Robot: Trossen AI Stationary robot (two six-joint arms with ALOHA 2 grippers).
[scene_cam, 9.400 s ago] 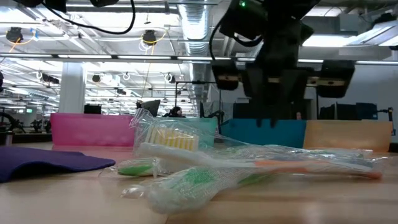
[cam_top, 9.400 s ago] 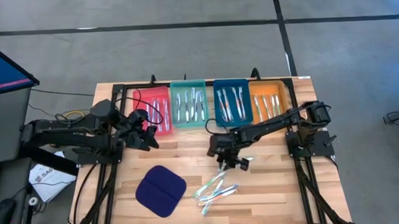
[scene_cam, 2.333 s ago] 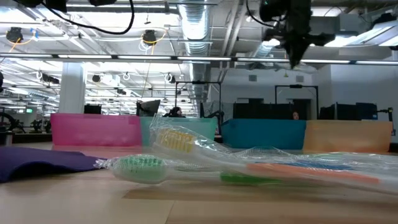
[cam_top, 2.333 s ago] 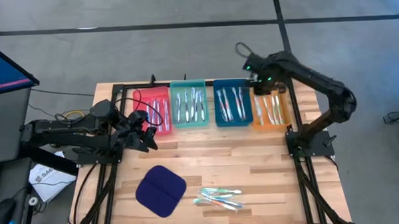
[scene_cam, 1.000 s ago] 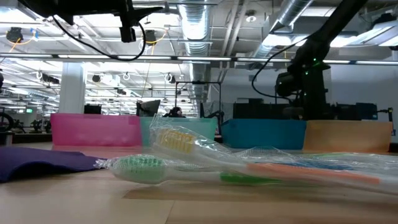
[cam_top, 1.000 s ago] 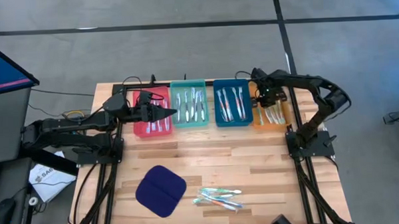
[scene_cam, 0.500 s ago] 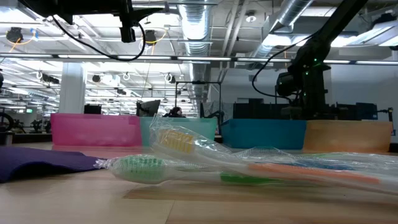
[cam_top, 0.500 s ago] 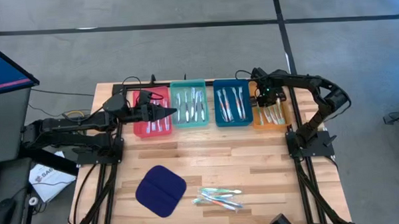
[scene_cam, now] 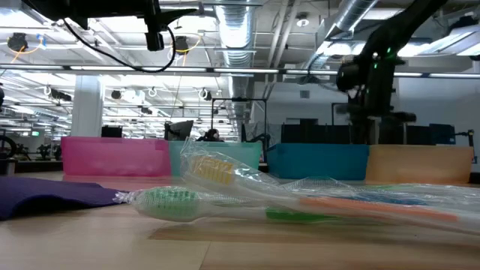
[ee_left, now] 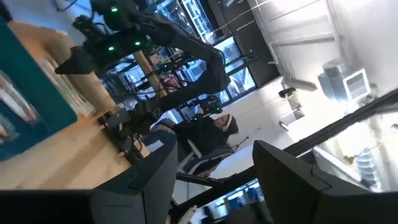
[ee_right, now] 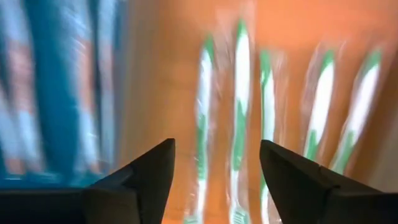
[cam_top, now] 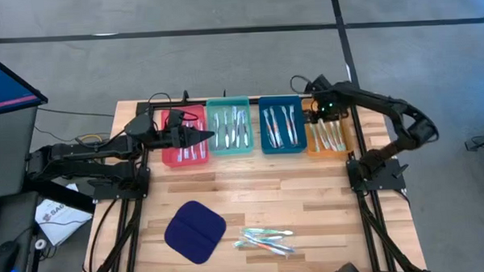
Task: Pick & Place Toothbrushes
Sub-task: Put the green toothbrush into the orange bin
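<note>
A few wrapped toothbrushes (cam_top: 266, 240) (scene_cam: 247, 196) lie loose on the wood near the table's front edge. Several more lie in the red (cam_top: 174, 137), teal (cam_top: 212, 129), blue (cam_top: 265, 129) and orange (cam_top: 343, 128) trays along the far edge. My right gripper (cam_top: 326, 117) (ee_right: 217, 149) hangs open above the orange tray and points down at its green-and-white toothbrushes (ee_right: 239, 118), with nothing between its fingers. My left gripper (cam_top: 203, 137) (ee_left: 214, 152) is open and empty. It points level toward the table's right, above the red and teal trays.
A dark blue rounded cloth pad (cam_top: 195, 232) lies at the front, left of the loose toothbrushes. Bare wood runs between the trays and the front edge. A monitor (cam_top: 6, 84) and papers sit off the table's left side.
My right gripper has moved from the loose toothbrushes to the orange tray and now hangs clear above the toothbrushes in it. My left arm has reached further toward the table's right.
</note>
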